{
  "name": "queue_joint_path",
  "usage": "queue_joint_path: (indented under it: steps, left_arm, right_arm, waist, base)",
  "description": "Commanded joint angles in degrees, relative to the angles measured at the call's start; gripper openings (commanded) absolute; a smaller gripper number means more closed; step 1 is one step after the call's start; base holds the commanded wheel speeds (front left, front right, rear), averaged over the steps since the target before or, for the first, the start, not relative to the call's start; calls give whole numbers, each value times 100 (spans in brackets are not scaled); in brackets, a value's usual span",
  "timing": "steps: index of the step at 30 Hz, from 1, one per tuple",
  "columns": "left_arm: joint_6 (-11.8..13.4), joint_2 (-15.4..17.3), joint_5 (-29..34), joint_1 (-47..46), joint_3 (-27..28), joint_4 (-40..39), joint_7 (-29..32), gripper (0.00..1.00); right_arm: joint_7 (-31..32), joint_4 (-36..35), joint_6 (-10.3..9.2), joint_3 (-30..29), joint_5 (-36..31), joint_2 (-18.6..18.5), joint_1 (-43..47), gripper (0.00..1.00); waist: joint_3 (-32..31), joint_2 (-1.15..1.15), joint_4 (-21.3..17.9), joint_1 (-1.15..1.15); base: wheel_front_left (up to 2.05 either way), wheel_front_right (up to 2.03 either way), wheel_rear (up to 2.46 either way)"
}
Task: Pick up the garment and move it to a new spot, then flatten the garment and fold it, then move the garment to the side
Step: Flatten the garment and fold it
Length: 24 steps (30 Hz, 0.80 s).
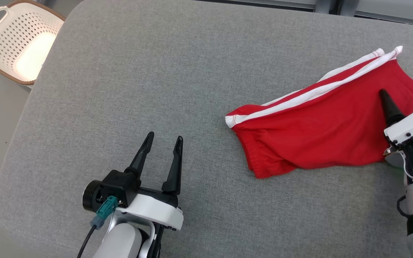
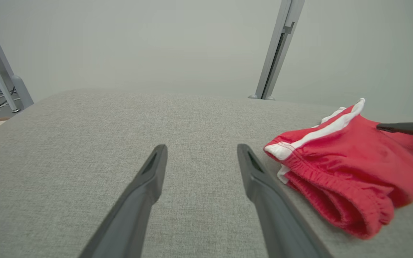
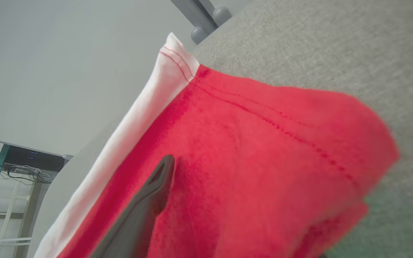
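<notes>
Red fabric shorts with white side stripes lie folded on the right part of a grey upholstered padded surface. The gathered waistband end points toward the middle of the pad and the hemmed leg end toward the far right edge.

The left wrist view shows what the head view does not. The shorts rest in stacked layers, and the elastic waistband forms a thick rounded lip on the pad. The right wrist view gives the leg end of the shorts close up, with a red stitched hem line, a white band along one side, and the cloth rising in a hump above the pad.

The right gripper is at the shorts' right end. One dark finger lies on top of the red cloth, and its tip also shows in the left wrist view. The second finger is hidden by the fabric, but the jaws are parted.

The left gripper sits over bare pad left of the waistband, apart from the cloth, with its fingers spread and nothing between them.

A white perforated plastic basket with a brown rim stands on the floor beyond the pad's far left corner. A grey metal post rises behind the pad.
</notes>
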Motion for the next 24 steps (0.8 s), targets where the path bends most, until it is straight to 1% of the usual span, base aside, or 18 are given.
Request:
queue_joint_path:
  steps: [1,2,3,8,13,21,24]
  left_arm:
    - [38,19,-32,-76,0,-1,-7,100]
    - [38,19,-45,-79,-6,12,-6,100]
    - [40,18,-54,-89,-6,22,-6,100]
    - [47,18,-58,-47,46,110,-7,100]
    - [47,18,8,44,172,110,-6,100]
    - [-15,20,111,175,305,187,-6,100]
    - [-35,20,87,233,321,221,-6,100]
  right_arm:
    - [142,286,30,100,19,295,154,100]
    - [93,293,30,86,-20,281,104,47]
    - [34,309,30,62,-66,267,63,0]
    - [-324,355,13,46,-175,227,32,0]
    - [-926,125,14,177,-13,198,254,0]
    - [-1733,-442,16,468,302,181,1064,0]
    - [-1880,-575,16,356,391,216,1468,0]
  waist:
    - [18,0,27,0]
    - [19,0,38,0]
    - [15,0,46,0]
    - [-111,0,11,0]
    - [-322,0,-168,0]
    - [-661,0,-652,0]
    - [-757,0,-800,0]
  base:
    - [0,0,0]
    - [0,0,0]
    - [0,0,0]
    - [0,0,0]
    - [0,0,0]
    - [0,0,0]
    - [0,0,0]
